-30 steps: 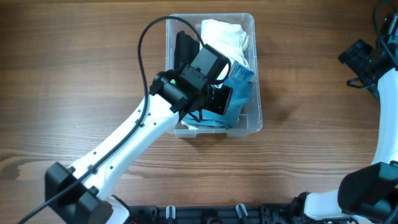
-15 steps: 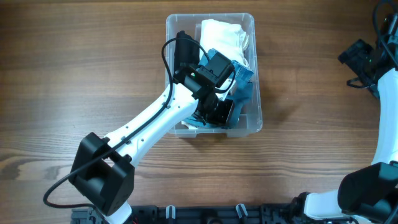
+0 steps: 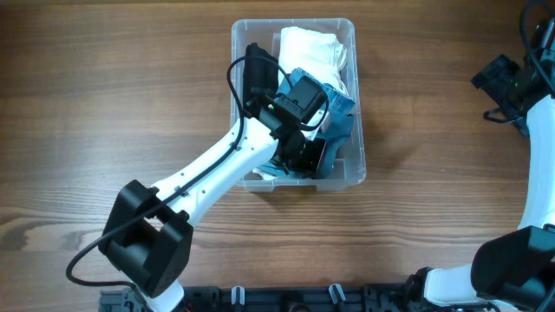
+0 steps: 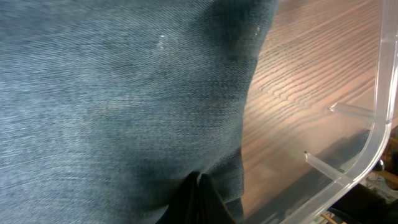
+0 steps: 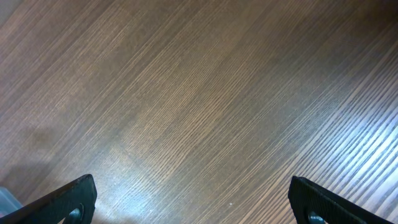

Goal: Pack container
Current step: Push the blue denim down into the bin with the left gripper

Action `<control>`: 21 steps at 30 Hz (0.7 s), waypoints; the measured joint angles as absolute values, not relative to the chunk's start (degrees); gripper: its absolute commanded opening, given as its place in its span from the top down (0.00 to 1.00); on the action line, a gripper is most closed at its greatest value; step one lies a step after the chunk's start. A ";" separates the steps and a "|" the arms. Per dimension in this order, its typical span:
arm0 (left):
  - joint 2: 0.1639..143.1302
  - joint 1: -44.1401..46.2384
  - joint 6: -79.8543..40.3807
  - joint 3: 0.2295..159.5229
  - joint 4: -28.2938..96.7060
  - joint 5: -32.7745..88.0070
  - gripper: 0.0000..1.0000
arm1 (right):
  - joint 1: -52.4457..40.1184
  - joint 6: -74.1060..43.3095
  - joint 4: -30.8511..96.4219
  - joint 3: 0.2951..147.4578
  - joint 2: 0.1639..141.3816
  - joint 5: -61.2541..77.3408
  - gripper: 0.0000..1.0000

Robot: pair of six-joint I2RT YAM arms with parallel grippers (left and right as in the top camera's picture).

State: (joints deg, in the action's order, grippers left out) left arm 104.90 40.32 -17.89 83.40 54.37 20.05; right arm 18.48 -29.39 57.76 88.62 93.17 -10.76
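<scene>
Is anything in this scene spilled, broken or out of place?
Nothing looks spilled or damaged. The container sits squarely on the table, with the white cloth and blue cloth inside. The only untidy bit is the blue cloth, which is bunched rather than flat where the left gripper pinches it.

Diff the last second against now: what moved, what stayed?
The left arm swung its elbow inward, and the left gripper moved lower over the blue cloth inside the container. No visible grasp or release. The white cloth, container and open right gripper stayed put.
</scene>
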 measured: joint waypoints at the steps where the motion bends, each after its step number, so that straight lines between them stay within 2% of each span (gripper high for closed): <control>1: 104.66 39.92 -17.89 83.77 54.39 19.81 0.96 | 18.48 -29.39 57.76 88.62 93.17 -10.76 0.00; 10: 93.82 38.13 -17.82 88.73 45.74 11.92 0.96 | 18.48 -29.39 57.71 88.62 93.17 -10.74 0.00; 21: 104.16 38.13 -17.65 88.86 30.33 7.09 0.96 | 18.48 -29.39 57.76 88.62 93.17 -10.74 0.00</control>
State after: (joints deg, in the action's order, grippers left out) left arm 104.16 38.13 -17.65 88.86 30.33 7.09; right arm 18.48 -29.39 57.76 88.62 93.17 -10.74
